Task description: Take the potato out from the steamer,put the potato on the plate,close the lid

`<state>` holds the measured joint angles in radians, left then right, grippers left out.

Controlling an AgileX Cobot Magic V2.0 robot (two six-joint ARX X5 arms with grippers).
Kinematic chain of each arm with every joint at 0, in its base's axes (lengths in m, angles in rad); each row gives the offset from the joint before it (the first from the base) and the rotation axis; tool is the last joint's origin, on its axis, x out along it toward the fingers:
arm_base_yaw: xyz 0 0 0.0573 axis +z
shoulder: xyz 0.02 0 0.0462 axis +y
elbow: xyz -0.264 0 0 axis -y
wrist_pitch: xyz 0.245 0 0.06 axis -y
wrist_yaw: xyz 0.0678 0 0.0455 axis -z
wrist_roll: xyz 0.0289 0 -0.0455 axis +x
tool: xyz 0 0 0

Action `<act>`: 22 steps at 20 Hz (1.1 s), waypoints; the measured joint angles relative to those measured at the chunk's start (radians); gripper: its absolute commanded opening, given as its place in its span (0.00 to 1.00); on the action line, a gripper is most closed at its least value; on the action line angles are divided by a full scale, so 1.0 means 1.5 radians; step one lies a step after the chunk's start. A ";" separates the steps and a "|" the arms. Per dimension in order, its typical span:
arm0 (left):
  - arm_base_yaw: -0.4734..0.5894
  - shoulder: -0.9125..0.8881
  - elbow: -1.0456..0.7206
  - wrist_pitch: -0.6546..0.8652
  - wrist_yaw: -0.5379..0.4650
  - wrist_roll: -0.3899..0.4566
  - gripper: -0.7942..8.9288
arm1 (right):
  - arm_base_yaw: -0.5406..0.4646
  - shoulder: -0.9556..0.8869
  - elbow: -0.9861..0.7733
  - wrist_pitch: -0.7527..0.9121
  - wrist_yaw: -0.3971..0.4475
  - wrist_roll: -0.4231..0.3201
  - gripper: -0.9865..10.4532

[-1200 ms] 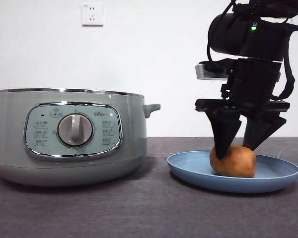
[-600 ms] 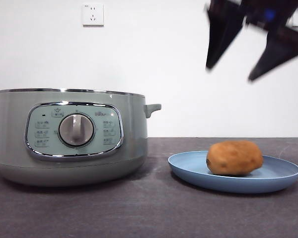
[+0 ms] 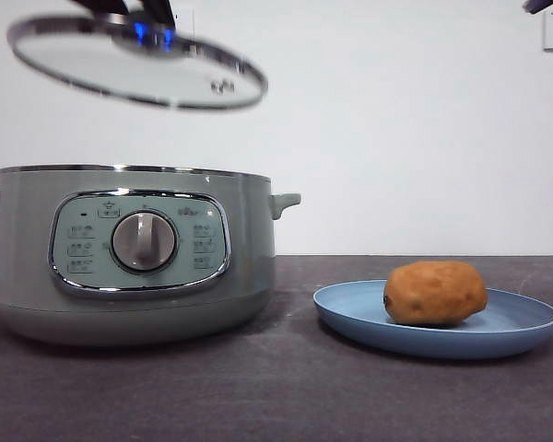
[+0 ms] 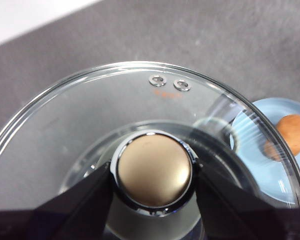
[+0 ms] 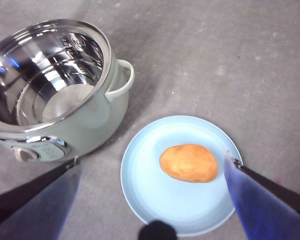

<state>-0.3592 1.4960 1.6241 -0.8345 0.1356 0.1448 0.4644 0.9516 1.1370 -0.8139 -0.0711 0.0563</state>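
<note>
Holding the lid by its knob, your left gripper has one black jaw pressed to each side of that knob. In the front view the lid hangs tilted above the steamer, its lower edge toward 3 o'clock, clear of the chrome rim and not touching it.

Steamer pot stands open; the right wrist view shows its bare shiny metal bowl.

Potato lies on its side on the plate, which sits on the dark table at 3 o'clock from the steamer, just beside it and not touching.

Your right gripper hangs high over the plate, jaws spread wide with nothing between them; the potato shows between the two jaws, well below. In the front view only a dark tip shows at the upper corner, at 1 o'clock.
</note>
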 measured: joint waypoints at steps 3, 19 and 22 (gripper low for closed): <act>0.000 0.000 -0.091 0.060 0.003 -0.013 0.07 | 0.000 -0.003 0.000 -0.015 0.000 0.000 0.50; -0.003 -0.031 -0.256 0.156 0.021 -0.042 0.07 | 0.000 -0.003 0.000 -0.020 0.000 0.000 0.50; -0.003 -0.035 -0.264 0.157 0.016 -0.043 0.07 | 0.000 -0.003 0.000 -0.020 0.000 0.004 0.50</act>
<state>-0.3630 1.4437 1.2282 -0.5983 0.1593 0.0799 0.4644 0.9474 1.1370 -0.8444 -0.0715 0.0620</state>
